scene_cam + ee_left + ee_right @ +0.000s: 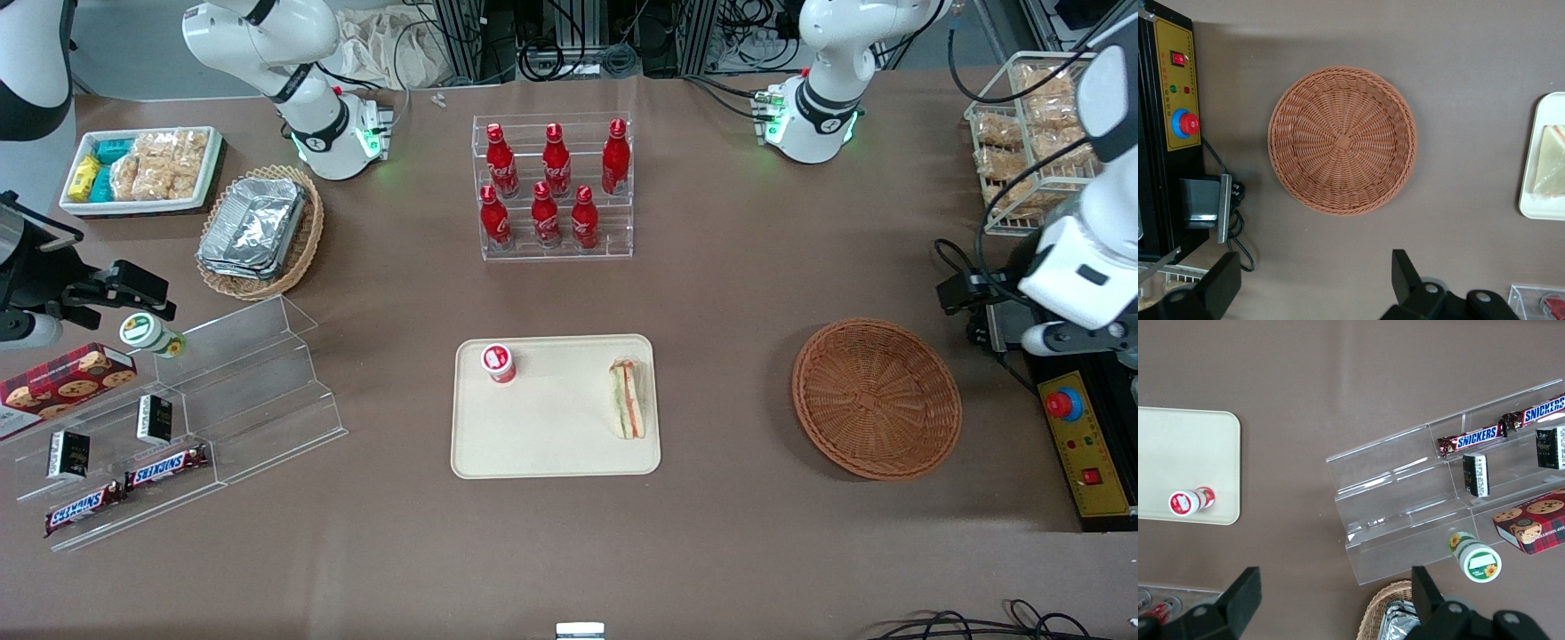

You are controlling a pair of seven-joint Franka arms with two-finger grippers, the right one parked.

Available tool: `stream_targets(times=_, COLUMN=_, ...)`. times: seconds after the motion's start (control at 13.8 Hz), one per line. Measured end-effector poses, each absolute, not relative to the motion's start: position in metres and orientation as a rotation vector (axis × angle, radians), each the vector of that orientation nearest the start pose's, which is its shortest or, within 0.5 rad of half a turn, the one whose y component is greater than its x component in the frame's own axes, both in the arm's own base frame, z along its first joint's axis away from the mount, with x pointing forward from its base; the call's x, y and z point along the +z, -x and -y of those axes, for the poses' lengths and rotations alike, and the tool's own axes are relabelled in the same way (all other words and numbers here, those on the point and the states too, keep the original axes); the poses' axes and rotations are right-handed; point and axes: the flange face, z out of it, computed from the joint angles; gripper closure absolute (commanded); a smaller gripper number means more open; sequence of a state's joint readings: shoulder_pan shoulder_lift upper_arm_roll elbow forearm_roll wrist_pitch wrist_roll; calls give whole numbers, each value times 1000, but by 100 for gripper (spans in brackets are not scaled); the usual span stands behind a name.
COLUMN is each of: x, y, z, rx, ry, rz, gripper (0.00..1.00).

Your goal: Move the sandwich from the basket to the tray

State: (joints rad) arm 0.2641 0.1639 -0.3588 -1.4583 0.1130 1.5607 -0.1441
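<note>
Bottles of red cola (pixel 551 187) stand in a clear tiered acrylic rack (pixel 556 252), farther from the front camera than the flat cream rectangular tray (pixel 551 444). On that tray lies the triangular white-bread sandwich (pixel 628 398) with orange and green filling, close to the rim nearest the working arm, and a small red-and-white capped cup (pixel 499 363) stands apart from it. The round reddish-brown woven wicker basket (pixel 1341 140) sits toward the working arm's end of the table, with nothing in it. The left arm's gripper (pixel 1308 280) hangs above the brown tablecloth (pixel 711 267) beside the basket, jaws spread and grasping nothing. A black control box with a red button (pixel 1179 123) lies near the basket.
</note>
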Motion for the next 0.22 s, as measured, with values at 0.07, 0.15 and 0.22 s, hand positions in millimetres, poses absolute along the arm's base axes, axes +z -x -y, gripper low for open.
stream_targets(times=0.07, x=586, y=-600, z=12, rx=75, ry=3089, rz=78, gripper=0)
stream_targets(times=0.15, x=586, y=-601, z=-2, rx=79, ry=3105, rz=89, gripper=0)
stream_targets(times=0.22, x=586, y=-601, z=-11, rx=78, ry=3114, rz=99, gripper=0)
